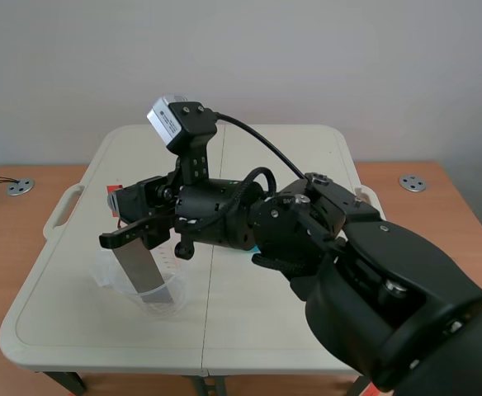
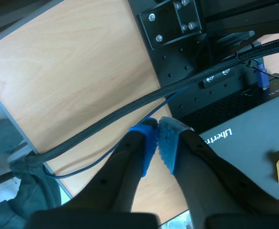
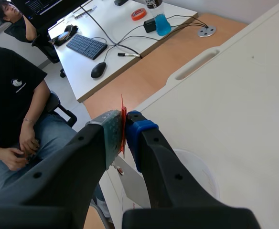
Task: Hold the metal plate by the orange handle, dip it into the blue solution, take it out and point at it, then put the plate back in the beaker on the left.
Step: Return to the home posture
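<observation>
The right gripper is clamped on the thin orange handle, its pads pressed flat against it. The metal plate hangs below with its lower end inside the clear beaker at the left of the table. The main risk is in letting go. The plate sits at a slant, so if it is freed here it will likely drop against the wall, and a light empty beaker could tip or skid. The plate's edge could also catch the rim if the arm lowers off-centre and drag the beaker along. The handle is narrow, so a slight twist in the grip might let it slip early. I cannot make out the blue solution. The right arm stretches across the middle of the table and probably hides it, in which case a careless pull-back could knock it over. The left gripper is off the table with its pads all but meeting on nothing, above a wooden desk and a braided cable. A person sits beyond the table's edge near a keyboard, clear of the arm.
</observation>
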